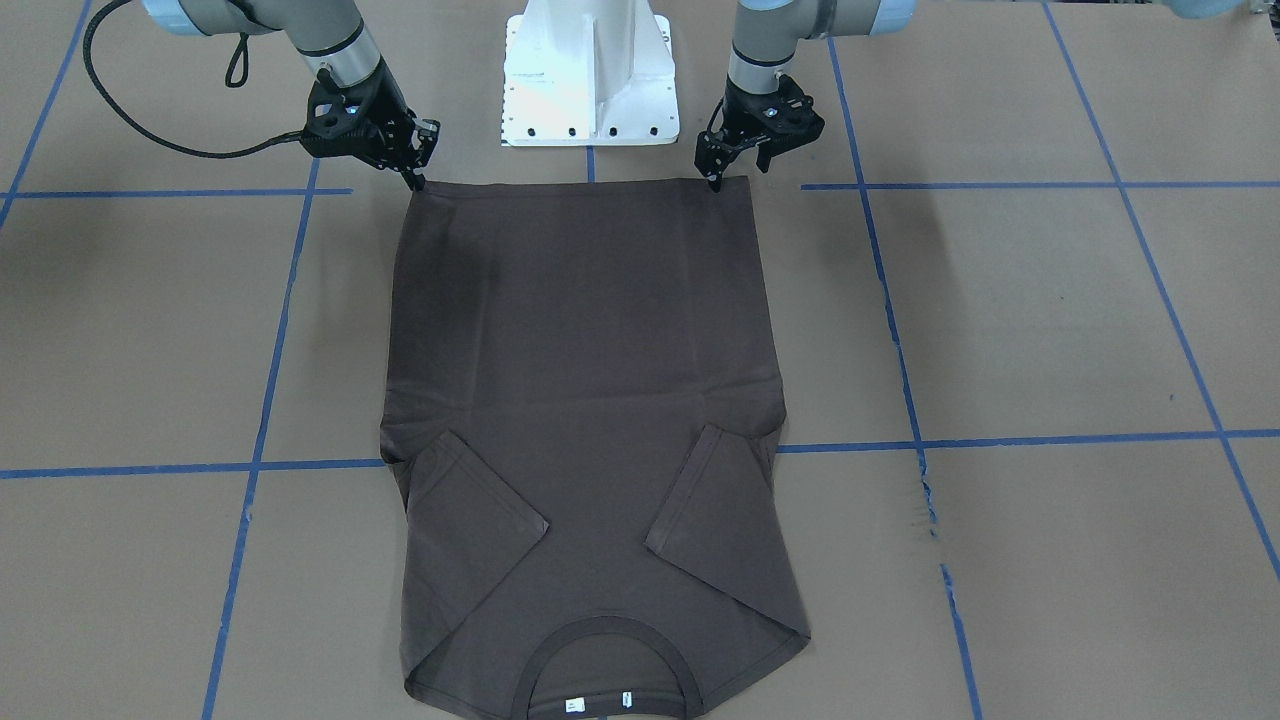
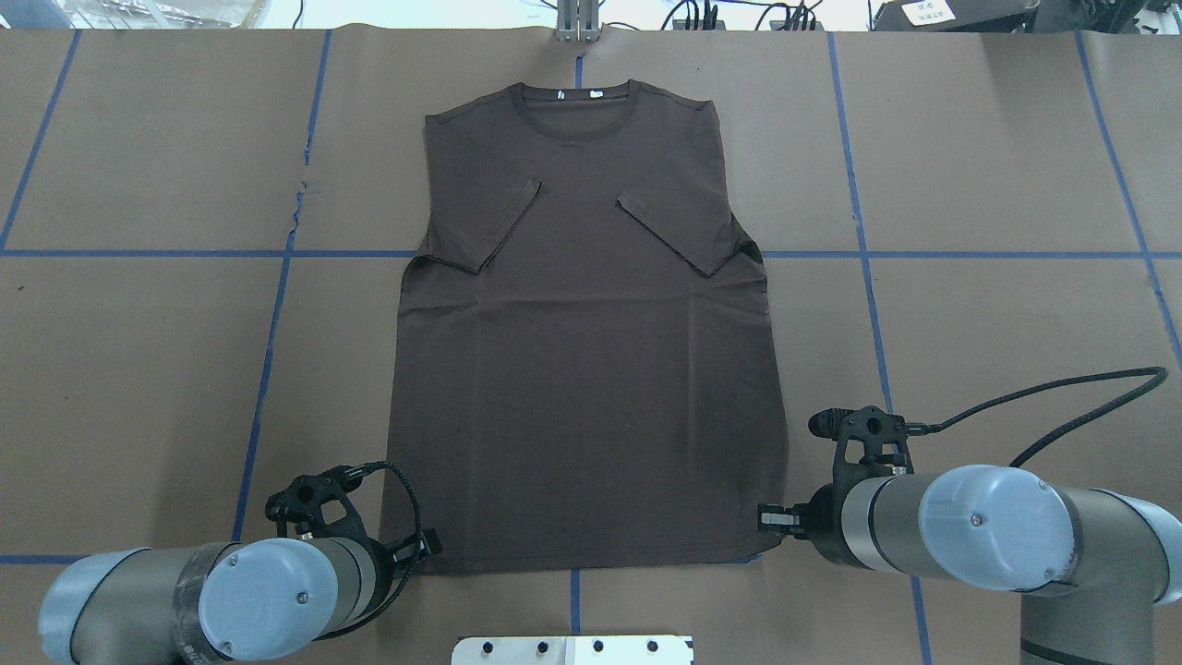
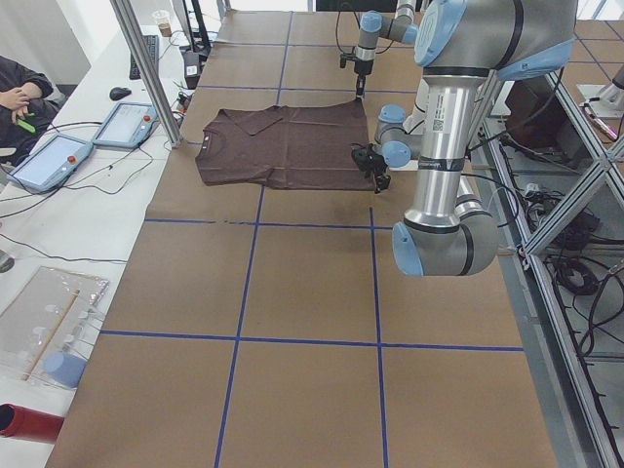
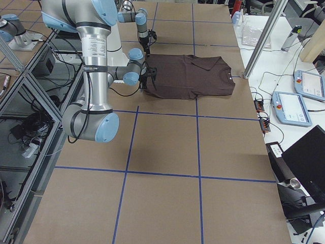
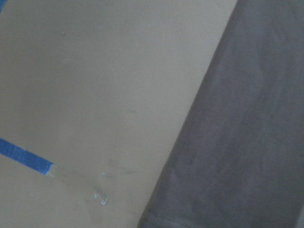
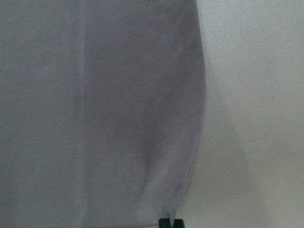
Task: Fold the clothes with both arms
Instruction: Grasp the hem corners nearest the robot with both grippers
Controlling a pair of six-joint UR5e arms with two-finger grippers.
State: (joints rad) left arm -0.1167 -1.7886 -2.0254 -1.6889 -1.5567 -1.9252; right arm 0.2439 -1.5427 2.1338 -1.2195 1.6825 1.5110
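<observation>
Two hem corners of the shirt [image 1: 580, 380] each have a claw on them. Shirt lies flat on the table [image 1: 1050, 320], sleeves folded in, collar away from robot. R gripper [image 1: 415, 180] tips pressed together, pinching its corner. L gripper [image 1: 714, 180] touches its corner; can't tell if spread or closed

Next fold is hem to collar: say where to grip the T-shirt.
Pinch both hem corners together, coming down from the base side: the T-shirt lies flat, sleeves folded in, with its free hem edge nearest the base.
</observation>
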